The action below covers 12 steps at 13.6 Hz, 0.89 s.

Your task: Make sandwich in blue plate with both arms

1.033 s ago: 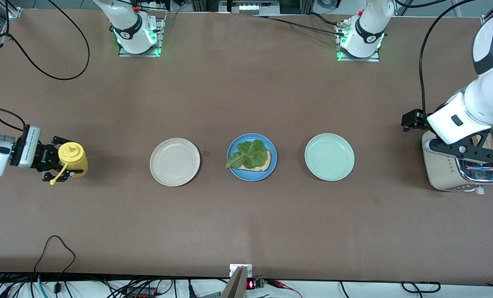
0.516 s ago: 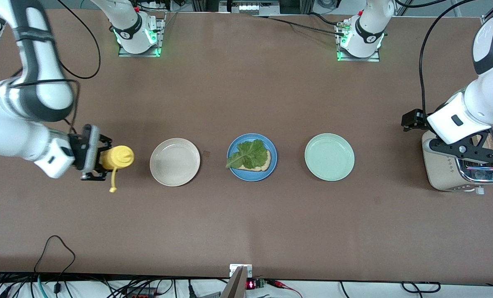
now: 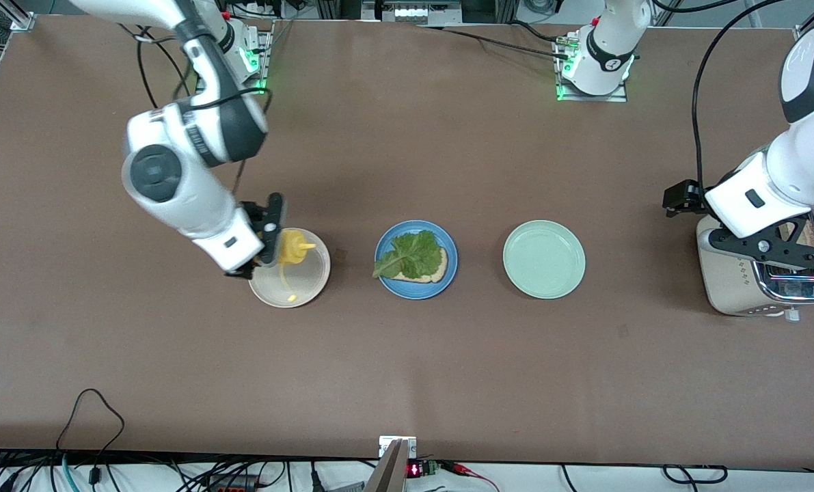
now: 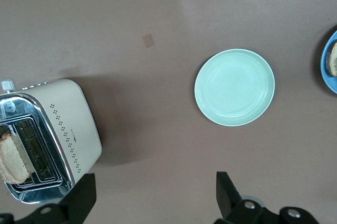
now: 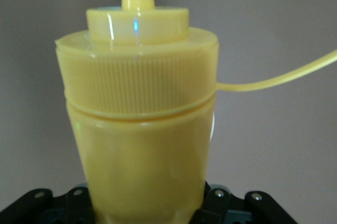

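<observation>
Lab; bolted arm bases [image 3: 594, 75], cables [image 3: 92, 417]

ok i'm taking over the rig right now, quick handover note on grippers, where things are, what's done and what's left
Right gripper: shut on the yellow squeeze bottle, up in the air over the cream-white plate.
Left gripper: open, empty, over the table beside the toaster, waiting.
Blue plate: between the cream-white plate and mint-green plate; holds one bread slice with the lettuce leaf on top.
Done: bottom slice and lettuce placed.
Left: likely sauce from the bottle, then the second slice, now in the toaster.
</observation>
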Each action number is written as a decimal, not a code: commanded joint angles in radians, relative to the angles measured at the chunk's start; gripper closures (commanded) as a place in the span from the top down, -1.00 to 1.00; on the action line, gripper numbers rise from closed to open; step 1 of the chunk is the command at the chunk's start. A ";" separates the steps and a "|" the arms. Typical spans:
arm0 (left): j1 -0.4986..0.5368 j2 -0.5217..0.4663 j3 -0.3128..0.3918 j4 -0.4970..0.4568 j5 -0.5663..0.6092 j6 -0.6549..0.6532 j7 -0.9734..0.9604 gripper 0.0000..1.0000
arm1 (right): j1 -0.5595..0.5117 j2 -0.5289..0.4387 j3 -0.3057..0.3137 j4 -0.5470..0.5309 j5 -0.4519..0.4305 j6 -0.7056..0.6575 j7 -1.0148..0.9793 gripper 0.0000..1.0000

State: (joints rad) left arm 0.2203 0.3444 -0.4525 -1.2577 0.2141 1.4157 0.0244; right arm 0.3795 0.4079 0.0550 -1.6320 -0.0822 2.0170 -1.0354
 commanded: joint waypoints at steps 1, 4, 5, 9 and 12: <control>0.002 -0.013 0.000 0.006 -0.016 -0.017 -0.006 1.00 | 0.109 0.054 -0.021 0.030 -0.095 0.008 0.118 -1.00; 0.002 -0.013 0.000 0.006 -0.016 -0.017 -0.006 1.00 | 0.218 0.126 -0.096 0.069 -0.126 0.008 0.179 -1.00; 0.002 -0.013 0.000 0.006 -0.016 -0.017 -0.006 1.00 | 0.257 0.155 -0.125 0.092 -0.126 0.006 0.179 -1.00; 0.002 -0.013 0.000 0.006 -0.016 -0.017 -0.006 1.00 | 0.312 0.212 -0.171 0.144 -0.122 0.006 0.181 -1.00; 0.002 -0.013 0.000 0.006 -0.016 -0.017 -0.006 1.00 | 0.303 0.207 -0.181 0.144 -0.119 0.005 0.186 -1.00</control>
State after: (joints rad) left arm 0.2202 0.3444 -0.4526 -1.2577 0.2141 1.4150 0.0243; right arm 0.6793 0.6180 -0.1089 -1.5145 -0.1909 2.0391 -0.8613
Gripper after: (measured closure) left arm 0.000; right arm 0.454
